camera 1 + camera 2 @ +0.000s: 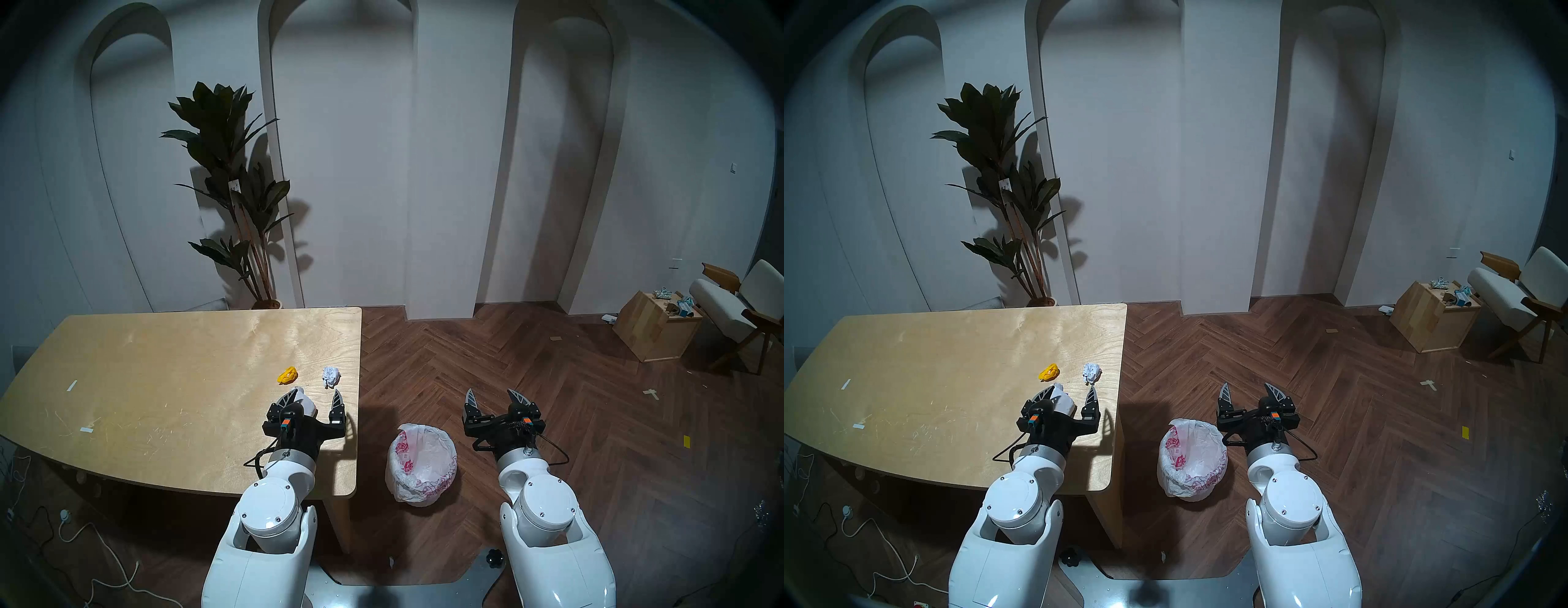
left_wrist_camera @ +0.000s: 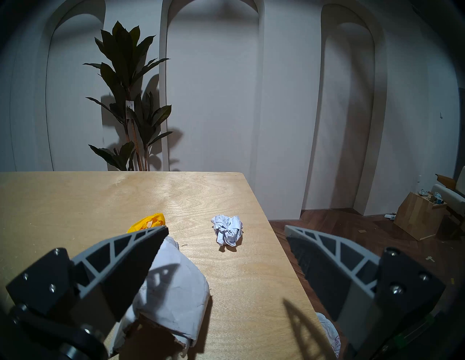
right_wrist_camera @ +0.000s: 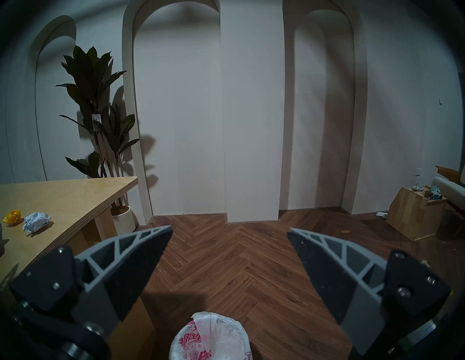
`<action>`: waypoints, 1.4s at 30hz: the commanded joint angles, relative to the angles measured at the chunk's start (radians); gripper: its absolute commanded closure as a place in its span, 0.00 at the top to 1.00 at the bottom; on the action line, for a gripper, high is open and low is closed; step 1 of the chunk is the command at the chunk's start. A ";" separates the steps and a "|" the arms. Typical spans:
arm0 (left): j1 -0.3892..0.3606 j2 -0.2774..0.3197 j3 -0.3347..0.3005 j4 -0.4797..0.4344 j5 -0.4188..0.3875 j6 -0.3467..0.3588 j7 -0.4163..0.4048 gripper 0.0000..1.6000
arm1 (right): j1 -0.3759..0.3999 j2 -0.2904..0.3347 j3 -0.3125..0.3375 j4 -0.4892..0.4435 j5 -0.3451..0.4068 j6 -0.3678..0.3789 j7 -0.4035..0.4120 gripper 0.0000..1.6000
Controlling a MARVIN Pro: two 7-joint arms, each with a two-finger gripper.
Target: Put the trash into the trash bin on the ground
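Now, whitish piece (image 2: 173, 289) lies near counter (image 1: 169, 361) right edge, toward your near-right corner. Left pincer (image 1: 313, 397) spread wide around it, one finger over it, not yet closed, likely lining up grasp. Yellow wad (image 1: 287, 374) and paper ball (image 1: 331, 376) sit just beyond, untouched. Trash bin (image 1: 420, 465) on floor beside right edge. Right pincer (image 1: 497, 399) wide, empty, hovering past bin, probably kept clear.

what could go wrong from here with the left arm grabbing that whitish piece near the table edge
The left gripper is open, with the whitish piece off-centre against one finger, so a close may pinch only a corner and drop it. The paper ball and yellow wad lie just beyond the fingertips and could get nudged. The trash bin sits on the floor past the table edge, so a weak grip could miss it.
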 commanded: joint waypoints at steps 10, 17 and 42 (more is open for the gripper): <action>0.004 0.002 -0.021 -0.033 -0.003 -0.016 0.012 1.00 | 0.001 -0.001 -0.005 -0.017 0.006 -0.024 0.008 1.00; 0.005 0.018 -0.097 -0.072 -0.009 -0.006 0.041 1.00 | 0.021 0.004 -0.054 -0.019 0.018 -0.027 0.058 1.00; 0.007 0.066 -0.363 -0.079 -0.035 -0.003 0.154 1.00 | 0.199 0.117 -0.424 -0.001 0.101 0.005 0.073 1.00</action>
